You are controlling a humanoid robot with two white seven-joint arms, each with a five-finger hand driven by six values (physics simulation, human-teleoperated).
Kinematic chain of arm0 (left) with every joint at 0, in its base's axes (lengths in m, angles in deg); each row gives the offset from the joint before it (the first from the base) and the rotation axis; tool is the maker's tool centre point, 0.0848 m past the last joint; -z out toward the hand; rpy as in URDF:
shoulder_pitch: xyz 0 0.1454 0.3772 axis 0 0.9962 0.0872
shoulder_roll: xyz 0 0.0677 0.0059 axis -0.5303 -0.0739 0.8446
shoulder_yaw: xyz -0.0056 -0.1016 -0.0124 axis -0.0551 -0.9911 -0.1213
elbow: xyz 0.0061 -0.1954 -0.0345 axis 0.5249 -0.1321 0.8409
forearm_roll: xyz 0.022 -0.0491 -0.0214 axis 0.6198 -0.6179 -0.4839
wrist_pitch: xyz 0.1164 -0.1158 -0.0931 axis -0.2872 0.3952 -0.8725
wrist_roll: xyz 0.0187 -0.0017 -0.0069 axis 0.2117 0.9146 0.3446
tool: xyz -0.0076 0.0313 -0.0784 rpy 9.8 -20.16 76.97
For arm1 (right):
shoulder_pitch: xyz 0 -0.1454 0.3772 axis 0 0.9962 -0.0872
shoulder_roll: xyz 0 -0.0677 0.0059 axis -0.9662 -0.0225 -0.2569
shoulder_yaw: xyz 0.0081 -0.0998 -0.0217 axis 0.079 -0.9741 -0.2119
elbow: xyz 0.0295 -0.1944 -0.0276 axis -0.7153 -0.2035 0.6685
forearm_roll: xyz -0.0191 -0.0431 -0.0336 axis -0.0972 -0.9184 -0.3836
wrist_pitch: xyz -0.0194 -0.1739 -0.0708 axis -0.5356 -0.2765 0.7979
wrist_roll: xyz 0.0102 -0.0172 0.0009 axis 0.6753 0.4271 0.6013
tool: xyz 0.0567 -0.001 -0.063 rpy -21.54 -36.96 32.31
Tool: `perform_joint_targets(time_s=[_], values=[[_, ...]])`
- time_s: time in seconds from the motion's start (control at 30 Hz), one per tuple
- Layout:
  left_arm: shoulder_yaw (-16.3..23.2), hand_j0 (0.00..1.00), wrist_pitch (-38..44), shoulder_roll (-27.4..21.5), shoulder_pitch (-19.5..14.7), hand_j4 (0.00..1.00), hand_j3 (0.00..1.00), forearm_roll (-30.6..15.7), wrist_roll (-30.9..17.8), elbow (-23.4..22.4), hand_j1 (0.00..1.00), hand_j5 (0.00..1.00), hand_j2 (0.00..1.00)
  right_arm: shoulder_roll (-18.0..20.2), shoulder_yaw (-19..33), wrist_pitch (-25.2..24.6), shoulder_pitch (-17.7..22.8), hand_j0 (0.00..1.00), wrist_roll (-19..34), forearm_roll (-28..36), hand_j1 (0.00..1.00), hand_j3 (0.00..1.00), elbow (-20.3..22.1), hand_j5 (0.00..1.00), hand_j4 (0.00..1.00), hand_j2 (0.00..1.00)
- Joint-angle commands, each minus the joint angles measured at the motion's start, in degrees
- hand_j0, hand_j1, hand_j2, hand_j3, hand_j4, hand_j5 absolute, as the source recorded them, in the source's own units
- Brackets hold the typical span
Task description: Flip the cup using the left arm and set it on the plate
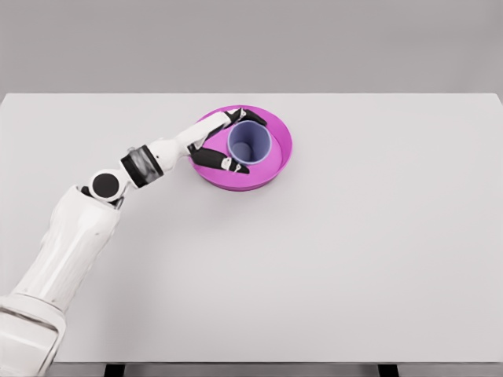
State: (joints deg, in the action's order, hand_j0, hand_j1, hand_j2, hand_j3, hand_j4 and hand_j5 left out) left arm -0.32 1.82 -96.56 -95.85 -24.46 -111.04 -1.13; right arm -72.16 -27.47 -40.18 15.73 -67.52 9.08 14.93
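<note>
- While our left hand (228, 141) reaches over the white table (354, 259), its fingers (222, 163) wrap the purple cup (250, 143).
- We see the cup upright, mouth up, inside the magenta plate (279, 161).

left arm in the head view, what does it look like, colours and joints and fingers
The left arm has smooth white rounded shells. A black round joint cap sits at the elbow, with a dark grey band further along. The left hand is white, with black fingers jointed in white. No cables or markings show.
</note>
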Motion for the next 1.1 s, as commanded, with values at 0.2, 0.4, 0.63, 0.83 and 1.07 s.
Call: perform_joint_targets(time_s=[0.2, 0.4, 0.63, 0.83, 1.07], values=[[-1.7, 0.62, 0.1, 1.1, -0.5, 0.62, 0.62, -0.3, 0.3, -5.8, 0.62, 0.62, 0.62, 0.0, 0.0, 0.0, 0.0, 1.00, 0.0, 0.0, 1.00, 1.00, 0.0, 1.00, 1.00, 1.00], [-1.7, 0.63, 0.1, 2.2, -0.5, 0.63, 0.63, -0.3, 0.3, -6.1, 0.63, 0.63, 0.63, 0.0, 0.0, 0.0, 0.0, 1.00, 0.0, 0.0, 1.00, 1.00, 0.0, 1.00, 1.00, 1.00], [-1.6, 1.00, 0.1, 2.4, -0.5, 1.00, 1.00, -0.5, 0.5, -5.9, 1.00, 1.00, 1.00, 0.0, 0.0, 0.0, 0.0, 1.00, 0.0, 0.0, 1.00, 1.00, 0.0, 1.00, 1.00, 1.00], [-1.7, 1.00, 0.1, 2.2, -0.5, 1.00, 1.00, -0.4, 0.5, -5.8, 1.00, 1.00, 1.00, 0.0, 0.0, 0.0, 0.0, 1.00, 0.0, 0.0, 1.00, 1.00, 0.0, 1.00, 1.00, 1.00], [-1.8, 1.00, 0.1, 1.2, -1.2, 1.00, 1.00, -0.4, 0.5, -5.8, 1.00, 1.00, 1.00, 0.0, 0.0, 0.0, 0.0, 1.00, 0.0, 0.0, 1.00, 1.00, 0.0, 1.00, 1.00, 1.00]])
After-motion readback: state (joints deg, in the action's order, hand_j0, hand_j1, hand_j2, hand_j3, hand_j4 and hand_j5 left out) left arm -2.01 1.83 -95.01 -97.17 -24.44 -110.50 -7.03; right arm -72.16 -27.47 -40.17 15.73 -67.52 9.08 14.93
